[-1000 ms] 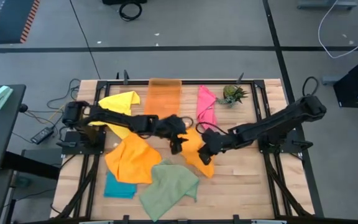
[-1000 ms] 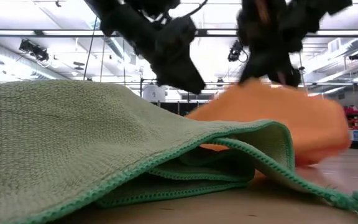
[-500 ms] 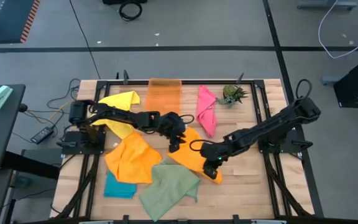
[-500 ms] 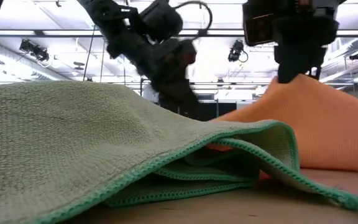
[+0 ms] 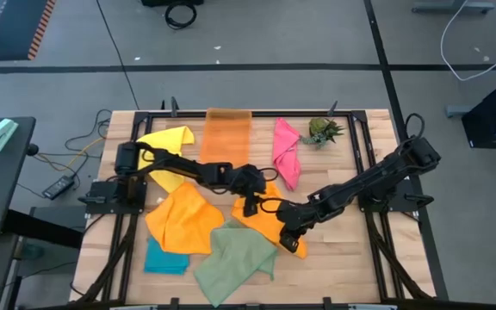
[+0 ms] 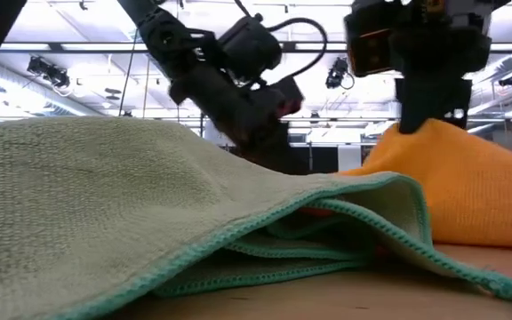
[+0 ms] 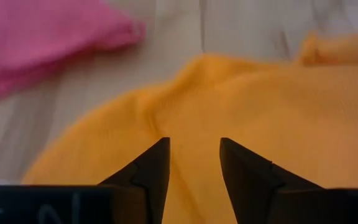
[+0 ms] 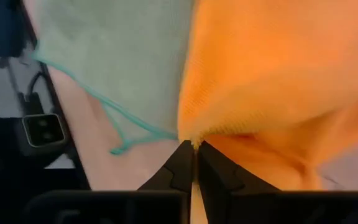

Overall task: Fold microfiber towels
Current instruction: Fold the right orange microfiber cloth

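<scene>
An orange microfiber towel [image 5: 269, 215] lies at the table's middle. My right gripper [image 5: 288, 227] is shut on it near its near end. It also shows in the low view [image 6: 469, 187] and the right wrist view [image 8: 272, 74]. My left gripper [image 5: 252, 206] is open, its fingers [image 7: 160, 155] just over the towel's far part [image 7: 229, 106]; I cannot tell whether they touch. A sage green towel [image 5: 235, 263], a second orange towel [image 5: 179, 220], a teal one [image 5: 166, 258], a yellow one [image 5: 166, 142] and a pink one [image 5: 284, 155] lie flat around. My right gripper pinches a bunched bit of the orange towel's edge [image 8: 194, 138] between its two fingers, coming from above and pointing down. The cloth rises to a peak at the fingers [image 6: 420, 132] and slopes down from there; its other parts lie on the table.
A rigid orange tray [image 5: 228, 133] and a small green plant [image 5: 321, 129] stand at the far edge. The sage green towel [image 6: 149, 204] lies right beside the held orange one at the near side. Bare wood shows at the near right [image 5: 351, 258].
My right gripper has gone toward the near edge and a little down with the orange towel's edge, so the towel's lifted peak now stands nearer and lower. My left gripper has come down and slightly toward the right onto the towel's far part.
</scene>
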`<state>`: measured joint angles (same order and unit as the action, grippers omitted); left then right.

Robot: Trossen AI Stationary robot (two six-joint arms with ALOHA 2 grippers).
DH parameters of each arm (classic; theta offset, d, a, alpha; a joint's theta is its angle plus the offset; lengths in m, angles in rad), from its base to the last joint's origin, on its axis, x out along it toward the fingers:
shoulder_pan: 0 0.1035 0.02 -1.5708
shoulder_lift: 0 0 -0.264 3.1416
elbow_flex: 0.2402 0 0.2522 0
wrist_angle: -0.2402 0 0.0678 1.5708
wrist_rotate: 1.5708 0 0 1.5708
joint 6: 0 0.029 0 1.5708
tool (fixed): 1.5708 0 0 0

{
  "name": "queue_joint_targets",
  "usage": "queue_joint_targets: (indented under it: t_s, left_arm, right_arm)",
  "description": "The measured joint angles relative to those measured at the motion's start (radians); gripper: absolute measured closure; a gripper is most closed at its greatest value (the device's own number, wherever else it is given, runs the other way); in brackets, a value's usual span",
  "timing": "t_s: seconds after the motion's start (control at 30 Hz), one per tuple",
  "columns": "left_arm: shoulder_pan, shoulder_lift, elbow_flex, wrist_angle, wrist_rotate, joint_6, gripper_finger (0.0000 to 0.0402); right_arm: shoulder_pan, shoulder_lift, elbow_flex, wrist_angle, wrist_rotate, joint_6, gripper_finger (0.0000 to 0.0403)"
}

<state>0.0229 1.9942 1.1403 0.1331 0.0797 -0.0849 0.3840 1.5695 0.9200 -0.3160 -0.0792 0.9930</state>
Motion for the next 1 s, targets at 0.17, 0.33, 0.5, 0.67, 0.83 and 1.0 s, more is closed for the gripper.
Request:
queue_joint_targets:
  t_s: [0.17,0.33,0.5,0.67,0.83,1.0]
  left_arm:
    - [0.000,0.003,0.018,-0.024,-0.009,-0.012,0.0238]
    - [-0.003,-0.048,0.031,-0.146,-0.008,-0.016,0.0240]
    - [0.002,-0.090,0.030,-0.213,-0.007,-0.012,0.0246]
    - [0.009,-0.109,0.019,-0.231,-0.006,-0.024,0.0244]
    - [0.009,-0.131,-0.004,-0.259,-0.005,-0.030,0.0251]
    - [0.010,-0.158,-0.023,-0.295,-0.005,-0.036,0.0259]
  right_arm:
    - [0.001,-0.024,0.004,-0.033,-0.003,0.023,0.0343]
    - [-0.020,-0.043,0.001,-0.104,0.011,0.045,0.0306]
    - [-0.086,-0.082,-0.005,-0.143,0.088,0.001,0.0273]
    - [-0.200,-0.055,-0.024,-0.057,0.113,-0.148,0.0263]
    - [-0.277,0.004,-0.029,-0.013,0.134,-0.328,0.0262]
    - [-0.327,0.061,-0.030,0.044,0.138,-0.481,0.0263]
